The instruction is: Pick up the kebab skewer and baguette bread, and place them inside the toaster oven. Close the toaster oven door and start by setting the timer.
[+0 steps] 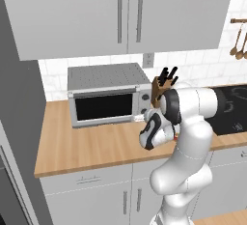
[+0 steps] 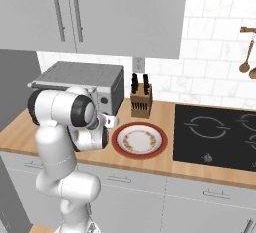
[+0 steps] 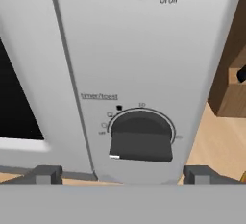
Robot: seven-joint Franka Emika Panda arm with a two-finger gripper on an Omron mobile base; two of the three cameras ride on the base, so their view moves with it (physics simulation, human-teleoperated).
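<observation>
Pincer at the timer knob

The wide-open pincer (image 3: 123,175) faces the timer knob (image 3: 141,141); the knob's grip bar lies sideways on the toaster oven (image 1: 107,93).

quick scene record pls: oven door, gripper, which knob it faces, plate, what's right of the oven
door: dark-glass drop-down door of the boxy silver toaster oven is closed
gripper: two-finger gripper open, holding nothing
faces: dark lower knob labelled timer/toast, close ahead between the fingertips
plate: round red-rimmed plate, nothing on it
right of oven: wooden knife block
</observation>
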